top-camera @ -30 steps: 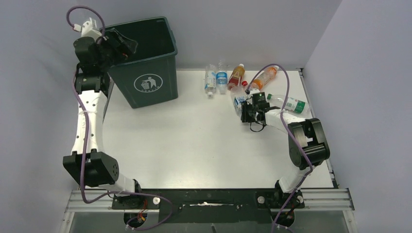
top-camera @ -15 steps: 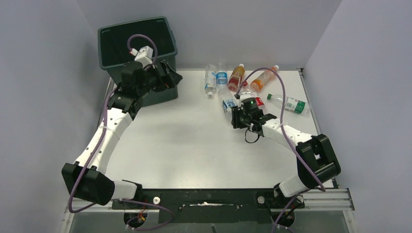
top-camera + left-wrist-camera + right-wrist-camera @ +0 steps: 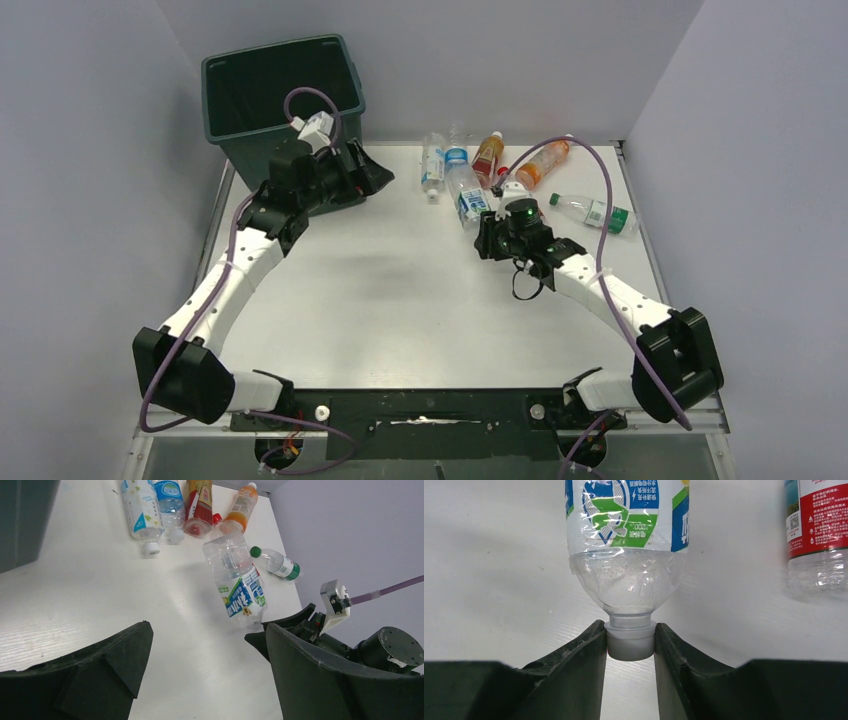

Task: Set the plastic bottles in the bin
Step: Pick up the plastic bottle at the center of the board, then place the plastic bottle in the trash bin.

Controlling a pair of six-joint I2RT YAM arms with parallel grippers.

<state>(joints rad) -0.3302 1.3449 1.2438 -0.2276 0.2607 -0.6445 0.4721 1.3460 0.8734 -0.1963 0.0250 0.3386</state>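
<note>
My right gripper [image 3: 630, 642] is shut on the white cap of a clear bottle [image 3: 626, 535] with a blue and green label. In the top view that bottle [image 3: 467, 201] lies pointing away from the right gripper [image 3: 482, 226], just in front of the row of plastic bottles. The row holds two clear bottles [image 3: 432, 160] [image 3: 455, 156], a red-labelled one [image 3: 487, 155] and an orange one [image 3: 543, 163]. A green-capped bottle [image 3: 596, 213] lies further right. The dark green bin [image 3: 280, 90] stands at the back left. My left gripper [image 3: 372, 172] hangs open and empty in front of the bin.
In the left wrist view the open left gripper [image 3: 205, 650] looks across bare white table toward the held bottle [image 3: 237, 582], with the bin wall [image 3: 22, 520] at the left. A red-labelled bottle [image 3: 819, 530] lies right of the held one. Grey walls close in the table.
My left arm has swung from over the bin down and to the right, in front of it. My right gripper has lifted the blue-green bottle, still close by the row.
</note>
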